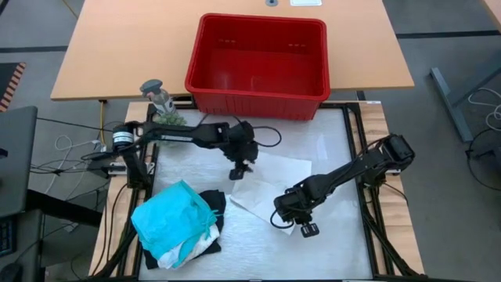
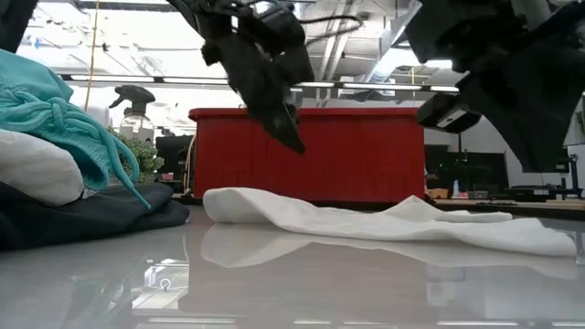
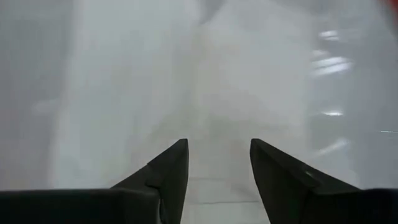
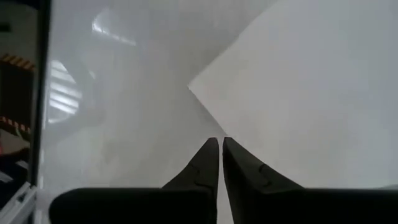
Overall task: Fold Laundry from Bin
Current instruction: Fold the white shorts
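Pile [image 1: 176,227]: folded, at 7 o'clock
Left gripper [image 1: 238,172]: fingers apart, empty, above white cloth [image 1: 270,188]
Right gripper [image 1: 307,229]: pinched narrow, empty
Bin [image 1: 258,98]: 12 o'clock

We see a glossy white tabletop [image 2: 302,292] mirroring the soft, matt white cloth [image 2: 384,222] lying on it. The red rectangular bin [image 1: 258,59] looks like smooth plastic. A teal knit garment [image 1: 172,218] tops crumpled black fabric [image 1: 213,205]. Behind stands a pale wooden desk [image 1: 125,47].

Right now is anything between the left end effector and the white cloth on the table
Nothing visible. The left end effector hangs open just above the white cloth, with only bare air between them. The folded pile lies off to the side.
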